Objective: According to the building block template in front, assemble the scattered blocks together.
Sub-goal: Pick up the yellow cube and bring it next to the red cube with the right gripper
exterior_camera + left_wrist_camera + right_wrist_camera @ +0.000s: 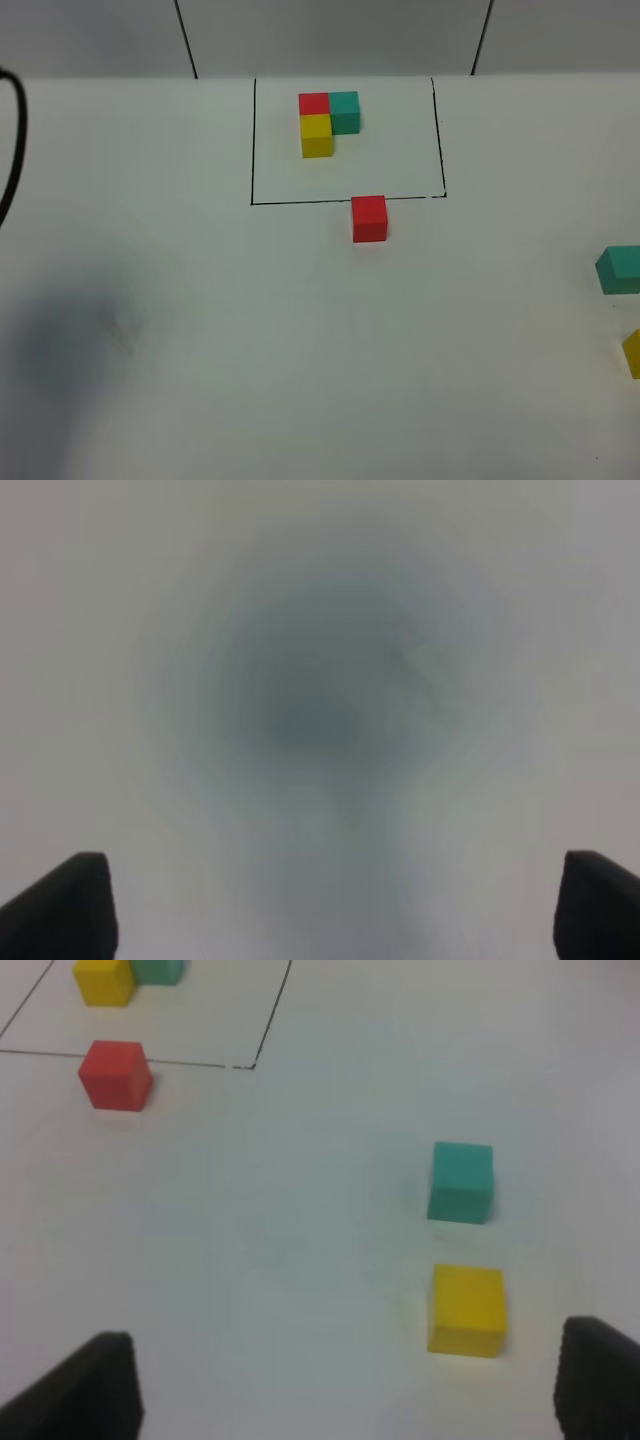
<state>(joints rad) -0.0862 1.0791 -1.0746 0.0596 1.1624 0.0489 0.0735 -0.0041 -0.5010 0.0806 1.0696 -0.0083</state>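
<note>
Template (328,122) of three joined cubes, red at the corner, teal and yellow on either side, inside a black outline (252,140) at the far side of the white tabletop (200,300). Loose red cube (369,218) just outside the outline's near line. Teal cube (620,268) and yellow cube (633,352) well apart to the right, near each other. Left end effector (335,905) spread wide over bare tabletop, holding nothing; right end effector (350,1380) likewise wide and empty, near the yellow cube.

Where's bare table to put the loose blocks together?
The table is barest at middle and left, nearer than the red cube and left of the teal cube and yellow cube. Crowded: the right edge, and the template inside the outline.
</note>
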